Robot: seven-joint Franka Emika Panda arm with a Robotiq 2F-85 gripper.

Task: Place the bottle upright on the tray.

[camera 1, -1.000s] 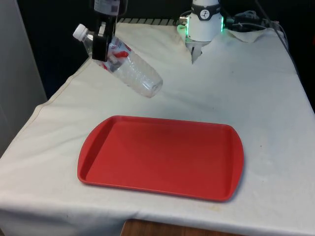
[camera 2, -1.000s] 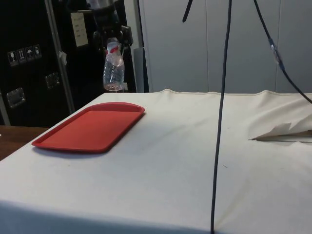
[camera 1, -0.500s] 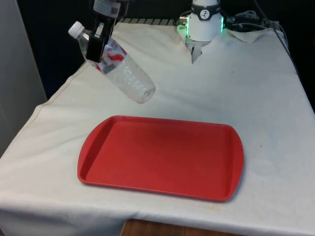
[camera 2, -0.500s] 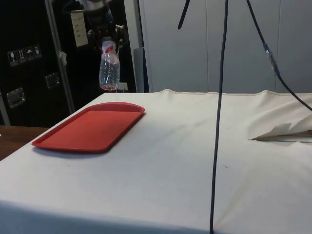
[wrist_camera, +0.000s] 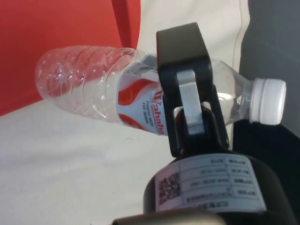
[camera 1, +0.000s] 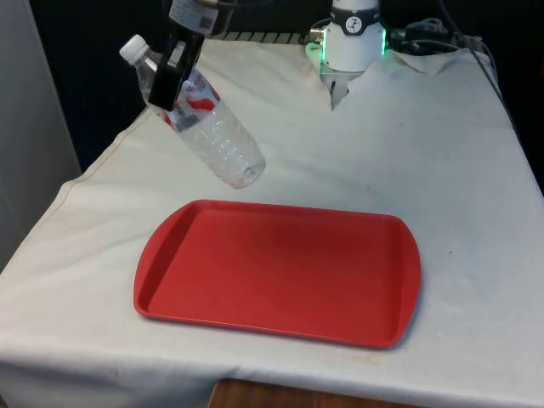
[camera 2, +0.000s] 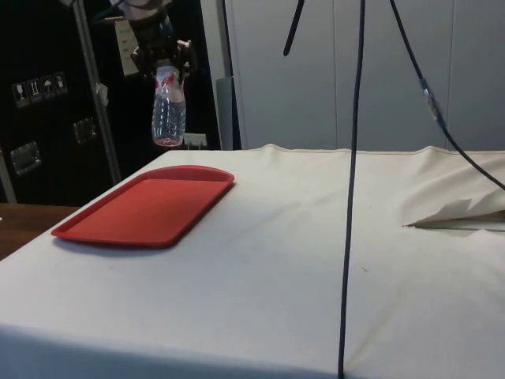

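A lab: a cloth-draped tabletop (camera 2: 316, 237), hanging black cables (camera 2: 351, 197), and dark equipment cabinets (camera 2: 47, 118) bearing small labels.

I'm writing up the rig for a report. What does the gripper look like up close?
The gripper is black, with blocky matte fingers; a silver-grey metal piece sits along the finger. Its round black body carries a white label with a QR code and small printed text.

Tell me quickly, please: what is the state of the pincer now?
Pincer: closed on the clear plastic bottle, holding it tilted in the air, near the red tray's far edge.
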